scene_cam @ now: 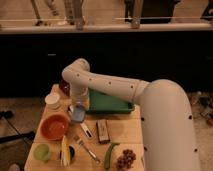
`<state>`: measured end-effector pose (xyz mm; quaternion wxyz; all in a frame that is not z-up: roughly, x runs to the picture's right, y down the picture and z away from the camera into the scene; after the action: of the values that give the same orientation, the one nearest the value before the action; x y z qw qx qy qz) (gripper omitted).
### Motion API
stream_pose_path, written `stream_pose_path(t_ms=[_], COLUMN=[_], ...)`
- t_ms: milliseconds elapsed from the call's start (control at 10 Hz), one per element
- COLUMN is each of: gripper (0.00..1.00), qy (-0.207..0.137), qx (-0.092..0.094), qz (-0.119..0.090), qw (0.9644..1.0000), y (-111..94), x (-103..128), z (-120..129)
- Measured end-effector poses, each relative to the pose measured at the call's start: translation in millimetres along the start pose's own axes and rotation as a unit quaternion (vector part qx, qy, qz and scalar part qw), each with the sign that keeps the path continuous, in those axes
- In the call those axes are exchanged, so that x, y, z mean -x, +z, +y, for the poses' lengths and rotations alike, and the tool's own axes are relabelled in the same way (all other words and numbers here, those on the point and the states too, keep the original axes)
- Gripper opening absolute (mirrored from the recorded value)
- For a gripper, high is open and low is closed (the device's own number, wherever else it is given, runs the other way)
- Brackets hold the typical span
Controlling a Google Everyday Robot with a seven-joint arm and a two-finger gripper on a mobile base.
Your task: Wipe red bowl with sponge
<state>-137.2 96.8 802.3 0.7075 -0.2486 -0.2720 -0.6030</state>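
Observation:
The red bowl point(54, 126) is a wide, shallow orange-red dish at the left of the wooden table. My gripper point(78, 108) hangs from the white arm, just right of and slightly behind the bowl's rim. It is shut on the sponge point(77, 115), a small blue-grey block that points downward, a little above the table. The sponge is apart from the bowl, near its upper right edge. The arm hides the gripper's upper part.
A green tray point(108, 103) lies behind and to the right. A brown block point(102, 131), a white-handled utensil point(86, 130) and a fork point(88, 148) lie mid-table. A white cup point(51, 100) and a dark maroon bowl point(64, 88) stand at the back left. A green cup point(41, 151), corn point(65, 150) and grapes point(126, 159) sit in front.

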Motion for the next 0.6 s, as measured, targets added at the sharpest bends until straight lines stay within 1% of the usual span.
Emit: stream_pose_path(t_ms=[200,300,400,600], gripper=[0.00,0.00,0.00,0.00], qy=[0.004,0.013,0.023,0.031], qx=[0.001,0.002,0.005,0.007], qz=[0.003,0.010,0.018,0.029], qw=[1.0000,0.9999,0.9996,0.9991], y=[2.0,4.6,7.4,11.1], x=[0.8,5.2,12.4,23.6], z=[0.4,-4.5,-17.0,-40.0])
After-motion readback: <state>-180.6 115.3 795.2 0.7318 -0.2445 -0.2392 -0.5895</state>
